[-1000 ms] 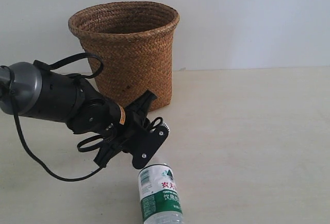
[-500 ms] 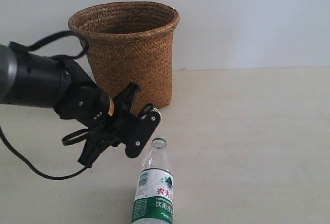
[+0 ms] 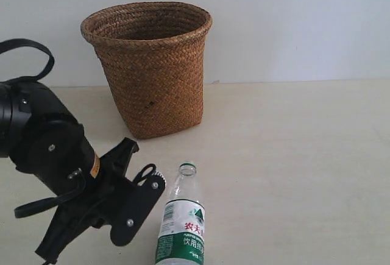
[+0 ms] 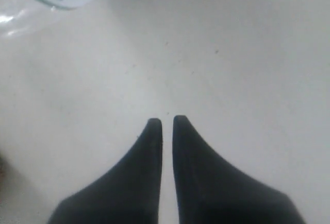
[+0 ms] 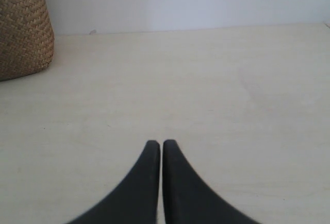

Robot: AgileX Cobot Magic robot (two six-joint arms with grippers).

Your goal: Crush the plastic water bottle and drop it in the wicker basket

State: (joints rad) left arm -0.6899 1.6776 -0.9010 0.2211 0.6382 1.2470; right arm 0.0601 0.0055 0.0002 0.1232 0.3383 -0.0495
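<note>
Surface: I see a pale cream tabletop (image 3: 304, 155), bare apart from the items listed below.
Background: I see a plain white wall (image 3: 292, 21) behind the tabletop.
Basket (image 3: 152, 64): brown, woven, with a round rolled rim. It stands upright at the back of the tabletop, close to the wall, and I see nothing above its rim.
Bottle (image 3: 183, 222): clear plastic with a green-and-white label. It is at the front of the tabletop, in front of the basket and well apart from it. Its neck points up and its mouth is uncapped. The frame edge cuts off the lower part. No gripper touches it.
Left arm (image 3: 49, 149): black, low over the tabletop at the front left, with loose cable loops.
Left gripper (image 4: 166, 121): just beside the bottle, on its left in the exterior view. The jaws are clenched to a thin slit with nothing between them, and bare tabletop lies under the tips.
Right gripper (image 5: 158, 144): over bare tabletop, outside the exterior view. The jaws are pressed together and grasp nothing. I see the basket at the edge of the right wrist view.
</note>
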